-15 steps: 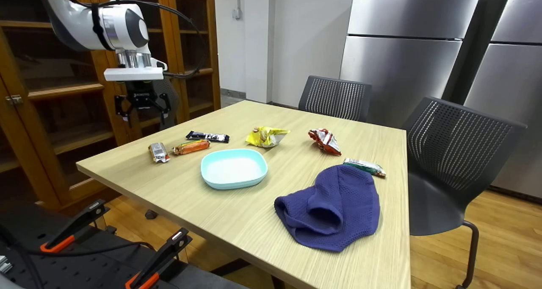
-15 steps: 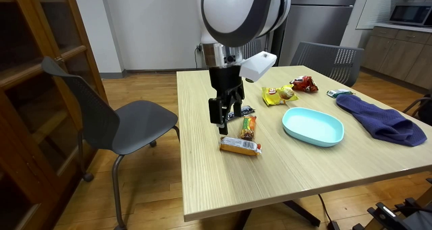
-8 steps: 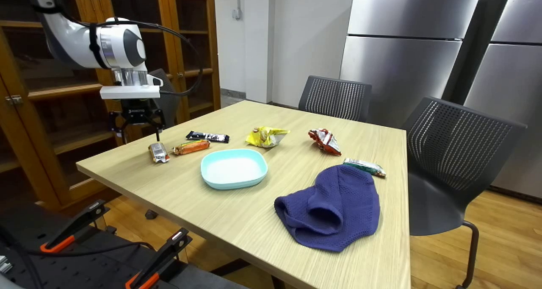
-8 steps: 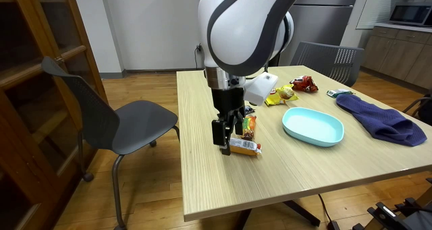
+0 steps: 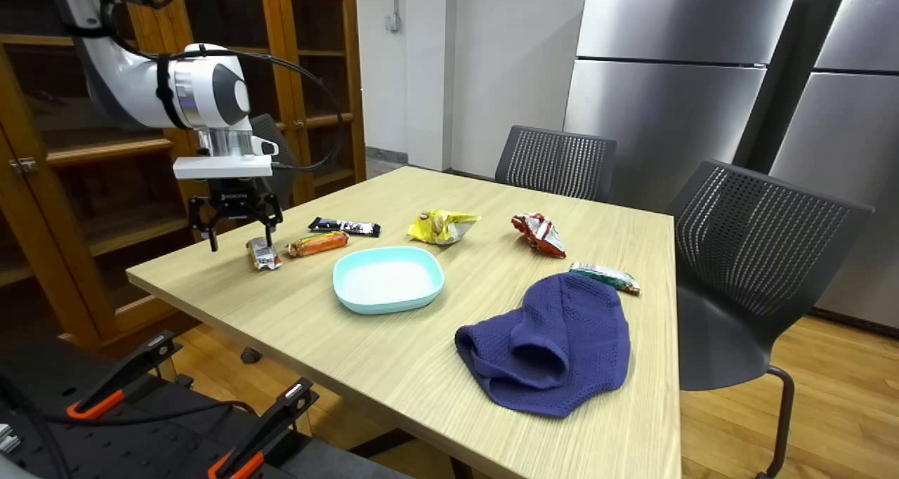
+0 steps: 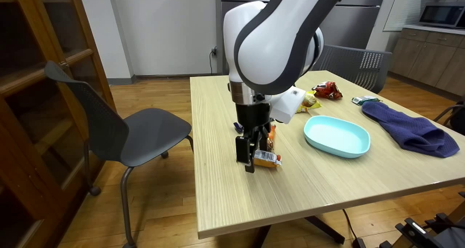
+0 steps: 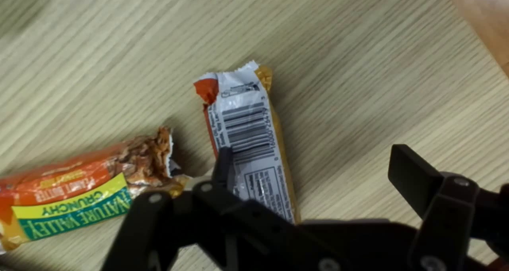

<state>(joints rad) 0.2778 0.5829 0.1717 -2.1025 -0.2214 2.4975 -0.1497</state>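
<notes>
My gripper (image 7: 313, 155) stands open above the table's corner, low over a snack bar with a white barcode label (image 7: 248, 124). In the wrist view the left finger (image 7: 223, 165) overlaps this bar, while the right finger (image 7: 413, 179) is over bare wood. Nothing is held; whether the left finger touches the wrapper I cannot tell. The bar's lower end is hidden behind the gripper. Left of it lies an orange and green granola bar (image 7: 67, 195). In an exterior view a black-wrapped bar (image 5: 344, 227) lies just behind that one.
A light blue tray (image 5: 388, 303) sits near the bars. Beyond are a yellow packet (image 5: 441, 227), a red packet (image 5: 539, 234), a green wrapper (image 5: 605, 277) and a crumpled dark blue cloth (image 5: 562, 345). Chairs (image 6: 152, 131) stand around the table (image 6: 232, 204).
The open gripper has come down from above to close over the barcode-labelled bar, then shifted slightly sideways. The packets, tray and cloth have stayed put.
</notes>
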